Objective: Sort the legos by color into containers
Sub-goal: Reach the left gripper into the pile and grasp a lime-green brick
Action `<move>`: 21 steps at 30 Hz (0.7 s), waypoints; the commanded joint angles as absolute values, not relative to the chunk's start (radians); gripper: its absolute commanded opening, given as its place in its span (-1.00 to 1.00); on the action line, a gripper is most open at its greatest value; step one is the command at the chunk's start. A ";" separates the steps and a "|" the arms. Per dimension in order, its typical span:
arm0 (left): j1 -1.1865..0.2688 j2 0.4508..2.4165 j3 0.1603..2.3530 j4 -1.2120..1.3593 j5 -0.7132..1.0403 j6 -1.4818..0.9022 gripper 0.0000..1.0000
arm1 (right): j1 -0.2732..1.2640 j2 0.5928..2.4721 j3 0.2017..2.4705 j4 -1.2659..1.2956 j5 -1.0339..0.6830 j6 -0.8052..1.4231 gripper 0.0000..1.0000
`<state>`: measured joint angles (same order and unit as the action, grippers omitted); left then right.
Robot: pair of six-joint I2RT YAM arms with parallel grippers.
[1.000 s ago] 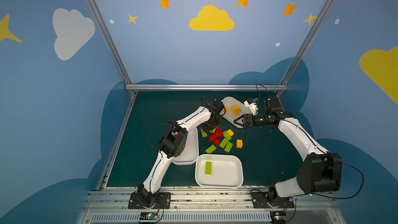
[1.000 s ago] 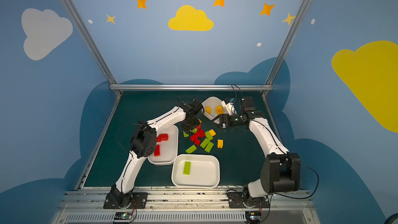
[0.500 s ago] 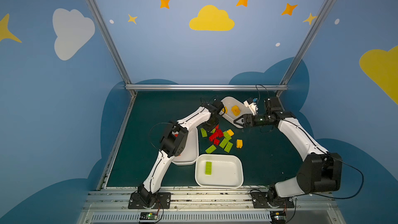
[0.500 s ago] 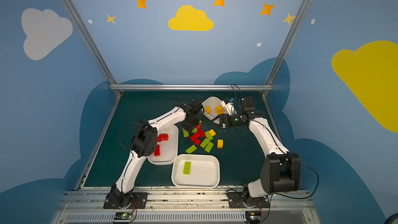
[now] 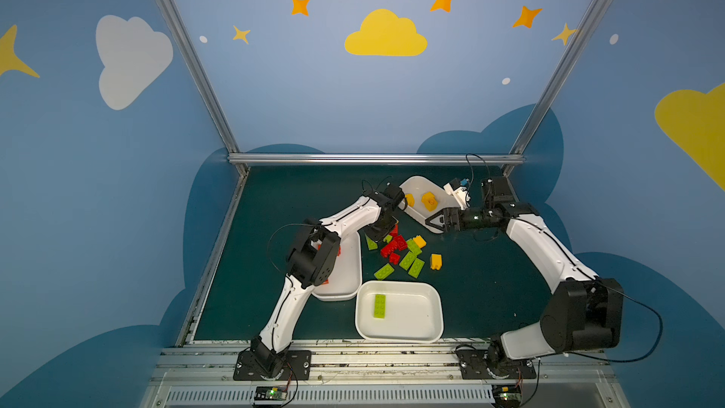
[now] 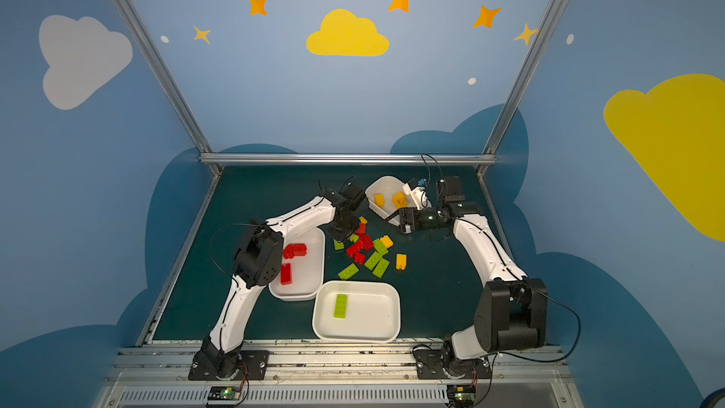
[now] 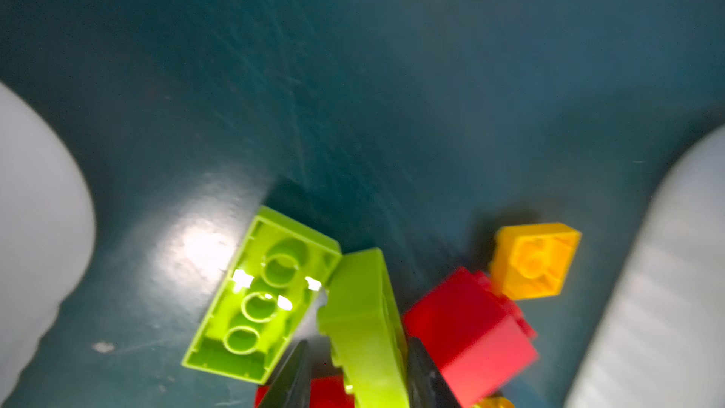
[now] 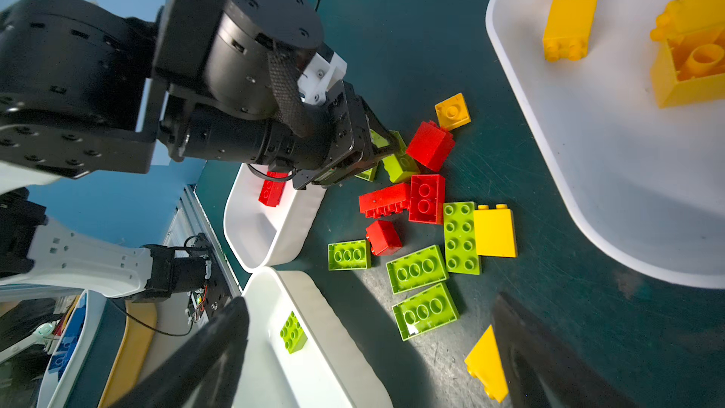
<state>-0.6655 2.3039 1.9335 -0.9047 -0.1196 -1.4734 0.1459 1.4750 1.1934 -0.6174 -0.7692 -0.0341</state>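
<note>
Straddling a green brick (image 7: 365, 327) that stands on edge in the loose pile (image 5: 396, 245) mid-desk (image 5: 274, 209), left fingers (image 7: 292, 380) open on both its sides. Right fingers (image 8: 204, 359) spread wide, empty, over the edge of the tub for yellow bricks. The tubs for red and green bricks (image 6: 368, 315) sit nearer the front.

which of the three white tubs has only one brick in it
The front tub, lowest in a top view, holds a single lime green brick. The left tub has several red bricks, the far tub three yellow bricks.
</note>
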 commanded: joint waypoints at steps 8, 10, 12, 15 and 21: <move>-0.663 2.327 1.949 -0.875 -0.092 -1.444 -0.18 | 0.152 1.464 1.189 -0.634 -0.775 -0.047 0.89; -0.663 2.340 1.957 -0.867 -0.087 -1.435 -0.17 | 0.151 1.463 1.187 -0.638 -0.775 -0.050 0.89; -0.663 2.349 1.958 -0.864 -0.078 -1.433 -0.17 | 0.152 1.463 1.188 -0.639 -0.774 -0.050 0.89; -0.661 2.353 1.951 -0.856 -0.078 -1.423 -0.17 | 0.150 1.463 1.189 -0.638 -0.774 -0.050 0.89; -0.657 2.350 1.957 -0.856 -0.094 -1.397 -0.40 | 0.150 1.462 1.190 -0.638 -0.773 -0.050 0.89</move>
